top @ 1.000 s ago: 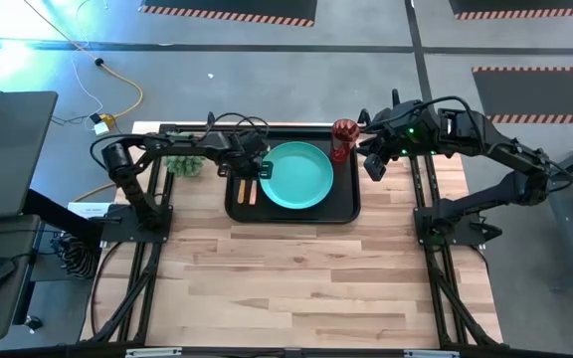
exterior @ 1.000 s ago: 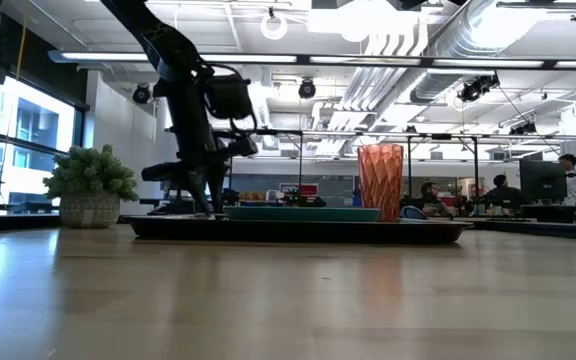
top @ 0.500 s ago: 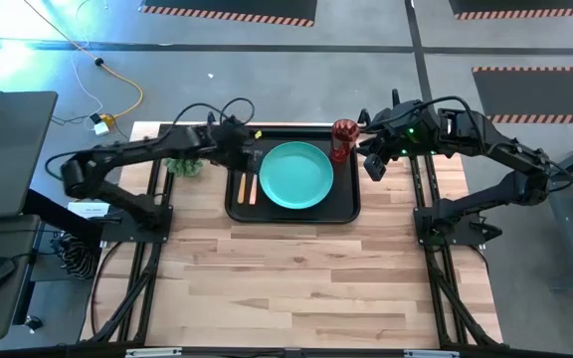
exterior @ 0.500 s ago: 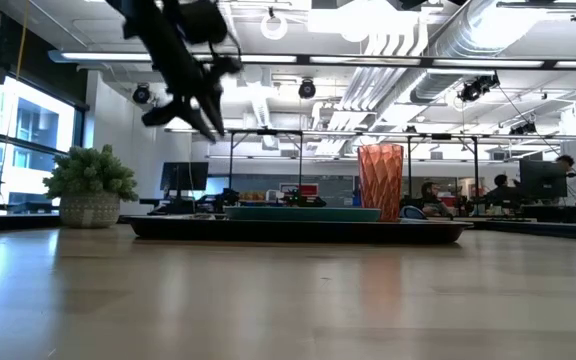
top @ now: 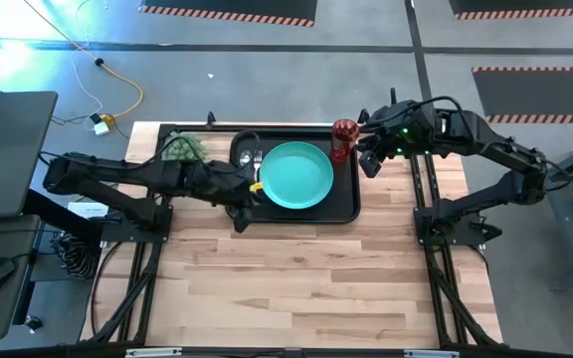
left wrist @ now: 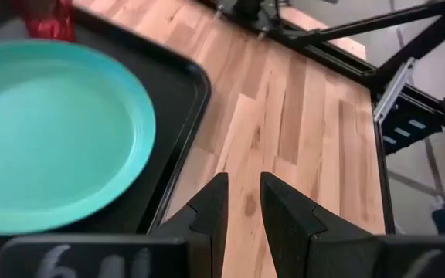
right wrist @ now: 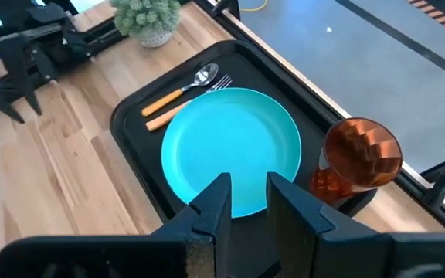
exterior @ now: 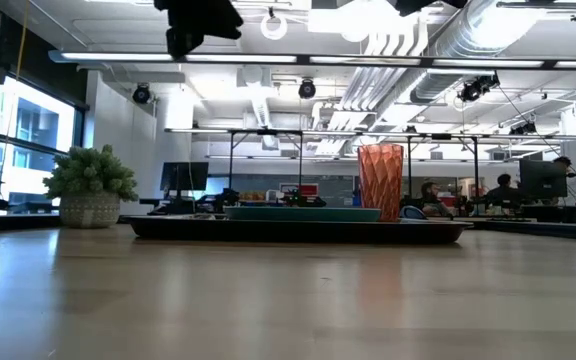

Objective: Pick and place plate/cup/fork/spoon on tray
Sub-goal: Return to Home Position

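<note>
**On the far half of the table, a loaded tray with both grippers empty**

At the far centre of the wooden table (top: 296,283) sits the black tray (top: 342,211). The teal plate (top: 298,175) lies flat in its middle. The red cup (top: 343,140) stands upright at the tray's far right corner, just beside the plate. The spoon (right wrist: 174,93) and fork (right wrist: 185,103) lie side by side on the tray left of the plate, with their metal ends pointing far.

A small potted plant (top: 182,149) stands on the table just off the tray's far left corner. Seen from above, the left arm stretches across in front of it and covers most of the two handles.

The left gripper (top: 241,214) hangs over the tray's near left corner, raised above it. Its fingers (left wrist: 215,208) are drawn close with only a narrow slit between them, and they grip nothing. The plate lies to its right, and the fork and spoon lie just beyond it.

The right gripper (top: 371,165) hovers just right of the cup, outside the tray's rim. Its fingers (right wrist: 213,207) are likewise nearly together and hold nothing.
</note>
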{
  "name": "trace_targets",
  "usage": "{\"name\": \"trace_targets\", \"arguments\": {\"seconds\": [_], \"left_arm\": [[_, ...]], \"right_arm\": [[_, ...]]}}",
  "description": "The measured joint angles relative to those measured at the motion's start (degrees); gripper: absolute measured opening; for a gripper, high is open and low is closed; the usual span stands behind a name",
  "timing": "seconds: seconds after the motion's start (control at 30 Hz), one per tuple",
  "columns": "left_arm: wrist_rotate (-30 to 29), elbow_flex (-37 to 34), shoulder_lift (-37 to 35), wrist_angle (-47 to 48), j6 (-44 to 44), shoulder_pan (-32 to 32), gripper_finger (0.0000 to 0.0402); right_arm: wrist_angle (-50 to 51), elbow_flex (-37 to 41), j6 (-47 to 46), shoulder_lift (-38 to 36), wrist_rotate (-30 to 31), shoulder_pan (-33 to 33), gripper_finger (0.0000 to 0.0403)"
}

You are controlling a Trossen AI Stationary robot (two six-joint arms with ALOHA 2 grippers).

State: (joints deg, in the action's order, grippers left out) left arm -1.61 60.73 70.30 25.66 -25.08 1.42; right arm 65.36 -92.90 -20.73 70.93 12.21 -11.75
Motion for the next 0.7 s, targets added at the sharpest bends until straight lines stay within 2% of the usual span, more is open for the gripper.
{"name": "trace_targets", "arguments": {"seconds": [0.23, 0.4, 0.5, 0.7], "left_arm": [[-0.6, -1.6, -0.4, -1.8, 2.9, 1.8, 0.0067], [3.4, -15.5, -6.5, -16.6, -0.4, 1.0, 0.0067], [3.6, -24.7, -11.7, -22.3, -2.2, 0.8, 0.0067], [2.2, -36.3, -24.7, -24.6, -4.6, 1.0, 0.0067]], "right_arm": [[-0.5, 0.0, -0.9, 2.0, -0.2, 0.0, 0.0075], [-0.5, 0.0, -1.5, 3.7, -0.3, 0.1, 0.0075], [-0.5, 0.0, -0.9, 4.2, -0.5, 0.2, 0.0075], [-0.7, 0.0, -1.3, 4.5, -0.4, 0.2, 0.0075]]}}
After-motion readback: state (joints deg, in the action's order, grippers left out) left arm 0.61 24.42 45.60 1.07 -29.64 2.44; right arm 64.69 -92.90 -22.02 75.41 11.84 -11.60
